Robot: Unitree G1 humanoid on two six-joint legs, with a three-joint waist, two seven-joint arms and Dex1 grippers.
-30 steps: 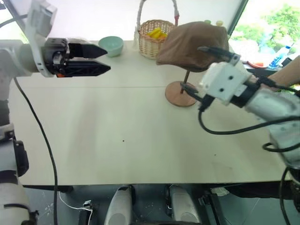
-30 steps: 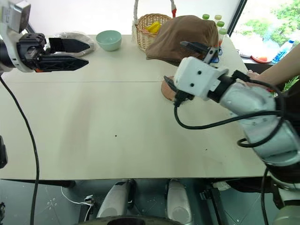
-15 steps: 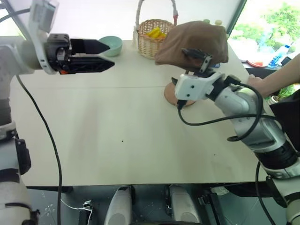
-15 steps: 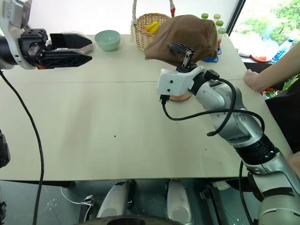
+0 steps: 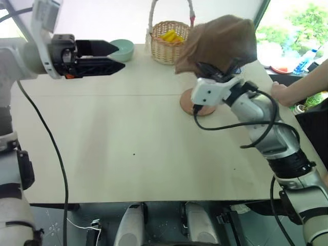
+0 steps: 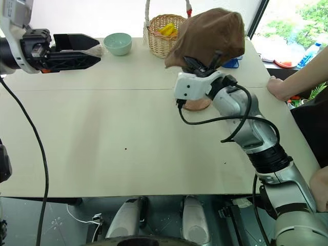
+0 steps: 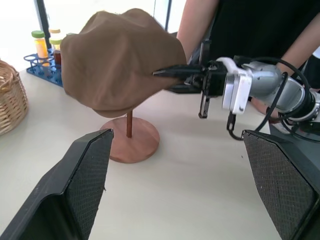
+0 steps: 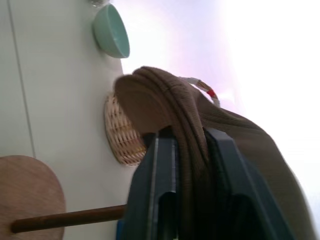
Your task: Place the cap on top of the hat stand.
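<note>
From the head views, the cap (image 5: 220, 41) sits draped over the top of the hat stand (image 5: 197, 102), bunched and tilted, on the table (image 5: 128, 148) in front of the wicker basket (image 5: 169, 41). The right gripper (image 5: 218, 72) reaches up under the cap's near edge, its fingers pinched on the fabric. The left gripper (image 5: 105, 57) hangs well apart to the left, jaws spread and empty, near a green bowl (image 6: 117, 43).

The left wrist view shows the cap above the stand's disc, at the top of the pole, with a person's arm behind.

In the right wrist view, both fingers (image 8: 160, 190) clamp a fold of cap.
</note>
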